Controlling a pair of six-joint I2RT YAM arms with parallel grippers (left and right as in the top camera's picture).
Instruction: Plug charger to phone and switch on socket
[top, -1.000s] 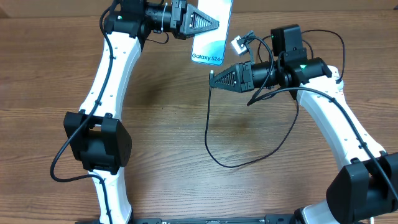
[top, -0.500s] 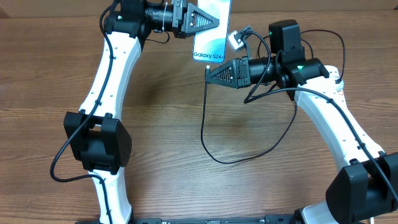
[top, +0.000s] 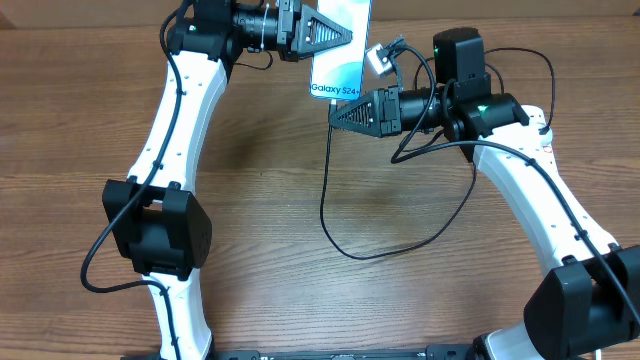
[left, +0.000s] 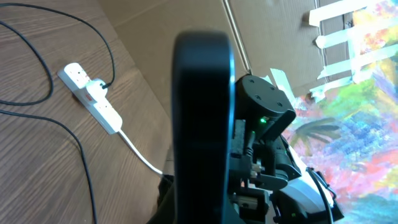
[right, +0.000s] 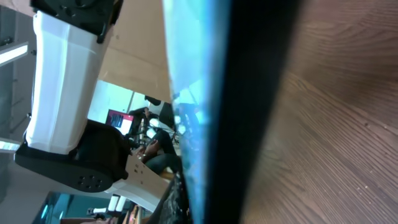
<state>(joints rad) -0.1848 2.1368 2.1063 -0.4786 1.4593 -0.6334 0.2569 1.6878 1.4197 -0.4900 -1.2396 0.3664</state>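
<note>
1. Left hand (top: 345, 40) is clamped shut on the phone (top: 338, 62), holding it off the bench (top: 260, 200) near the far edge, with its "Galaxy" end toward the right hand (top: 334, 114).
2. That right hand is closed on the charger (top: 322, 195) near its end. Its fingertips are just beside the phone's lettered edge, and whether the connector sits in the port cannot be told.
3. Only the overhead view shows the charger's cable hanging from the right hand and looping across the bench to pass under the right arm (top: 530, 195).
4. The left wrist view shows the socket (left: 93, 99) best. It lies flat on the bench with the charger's black cable running into it and a white cord (left: 140, 155) trailing off. The phone appears there as a dark, edge-on slab.
5. The right wrist view is split down the middle by the phone's blue screen and dark rim, very close.
</note>
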